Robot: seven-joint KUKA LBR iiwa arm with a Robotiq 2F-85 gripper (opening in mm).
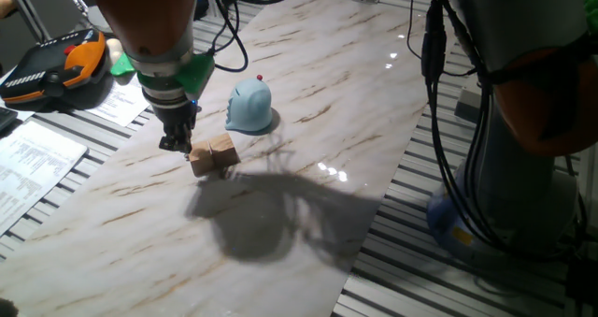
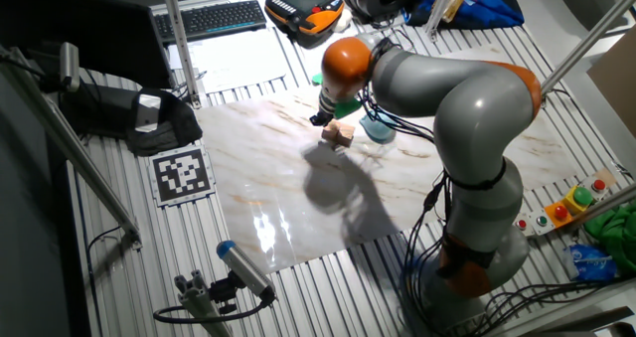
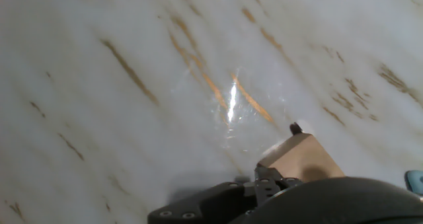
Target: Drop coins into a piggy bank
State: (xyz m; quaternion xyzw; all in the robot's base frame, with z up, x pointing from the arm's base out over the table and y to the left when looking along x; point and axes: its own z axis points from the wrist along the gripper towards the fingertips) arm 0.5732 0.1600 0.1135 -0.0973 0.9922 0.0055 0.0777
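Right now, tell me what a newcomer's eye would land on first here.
The orange and grey arm reaches over the marble tabletop, its gripper low beside the tan wooden cubes. Just behind the cubes sits the light blue piggy bank with its red knob. No coin can be made out for certain.

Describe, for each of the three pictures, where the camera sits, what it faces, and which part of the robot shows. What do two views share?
One fixed view: raised above the table's side, facing the piggy bank, wooden cubes and hand.
The other fixed view: high, looking down at the marble table; the whole arm shows.
Hand view: on the hand, facing the tabletop; a cube and hand housing show.
Both fixed views share cubes and bank.
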